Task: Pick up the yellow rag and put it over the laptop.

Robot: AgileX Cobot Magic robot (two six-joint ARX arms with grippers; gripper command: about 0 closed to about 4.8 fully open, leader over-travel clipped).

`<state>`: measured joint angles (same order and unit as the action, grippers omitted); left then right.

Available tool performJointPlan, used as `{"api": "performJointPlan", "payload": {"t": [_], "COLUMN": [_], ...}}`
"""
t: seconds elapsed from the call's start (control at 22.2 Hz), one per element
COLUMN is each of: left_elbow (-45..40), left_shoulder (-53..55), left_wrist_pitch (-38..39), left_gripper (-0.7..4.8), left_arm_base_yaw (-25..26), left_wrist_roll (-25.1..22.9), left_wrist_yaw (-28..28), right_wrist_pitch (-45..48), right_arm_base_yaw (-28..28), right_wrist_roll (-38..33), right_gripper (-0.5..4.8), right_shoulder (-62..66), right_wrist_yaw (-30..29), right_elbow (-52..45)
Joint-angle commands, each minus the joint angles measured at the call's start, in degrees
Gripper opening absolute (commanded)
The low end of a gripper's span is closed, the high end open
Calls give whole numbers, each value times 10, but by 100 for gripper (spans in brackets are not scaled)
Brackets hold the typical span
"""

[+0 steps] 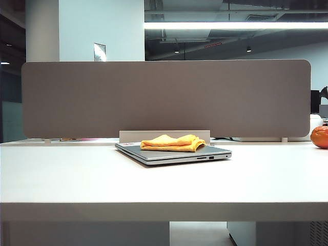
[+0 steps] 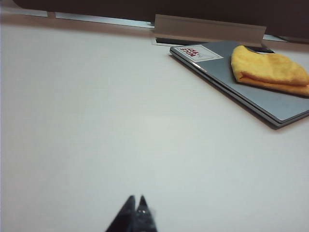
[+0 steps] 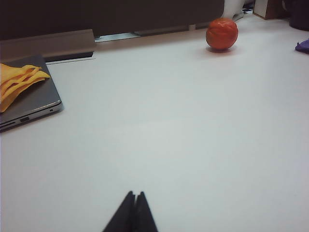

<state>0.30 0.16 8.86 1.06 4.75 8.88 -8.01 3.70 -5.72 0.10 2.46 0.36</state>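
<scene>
Yellow rag (image 1: pixel 172 143) lying folded on the closed lid of the laptop (image 1: pixel 174 153), mid-desk, toward the back, just in front of the grey divider panel (image 1: pixel 164 97); by the look of it, already placed as the task asks. Long axis of the rag running side to side in the exterior view, along the lid. Left gripper (image 2: pixel 136 207) low over bare desk (image 1: pixel 77 174), jaws clenched, grasping nothing, well apart from the laptop, which sits ahead and off to its right side. Right gripper (image 3: pixel 135 202) likewise clenched and empty, with the laptop ahead and off to its left. Neither arm clearly the nearer. Shown only in the left wrist view: white sticker (image 2: pixel 200 52) at the lid's corner. Shown best in the right wrist view: side ports, plus round orange object (image 3: pixel 222 34) far off.
</scene>
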Motion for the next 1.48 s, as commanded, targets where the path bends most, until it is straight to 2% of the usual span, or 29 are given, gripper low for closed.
{"api": "performJointPlan", "payload": {"t": [0.04,0.58,0.99,1.17,1.3,1.48], "left_elbow": [2,2,2,2,2,2], "left_shoulder": [1,1,1,1,1,1], "left_wrist_pitch": [7,6,-4,-8,-7,-7], "left_gripper": [-6,-6,-6,-6,-6,-6], "left_arm_base_yaw": [-1,-1,-31,-32,-31,-31], "left_wrist_roll": [2,-2,-11,-10,17,17], "left_wrist_yaw": [2,-3,-140,-140,-123,-123], "right_wrist_pitch": [9,9,7,7,6,6], "right_arm_base_yaw": [0,0,0,0,0,0], "right_wrist_roll": [1,2,1,1,2,2], "right_gripper": [-5,-5,-5,-5,-5,-5], "right_shoulder": [-1,-1,-1,-1,-1,-1], "right_wrist_yaw": [2,2,2,2,2,2], "right_elbow": [-3,-3,-3,-3,-3,-3]}}
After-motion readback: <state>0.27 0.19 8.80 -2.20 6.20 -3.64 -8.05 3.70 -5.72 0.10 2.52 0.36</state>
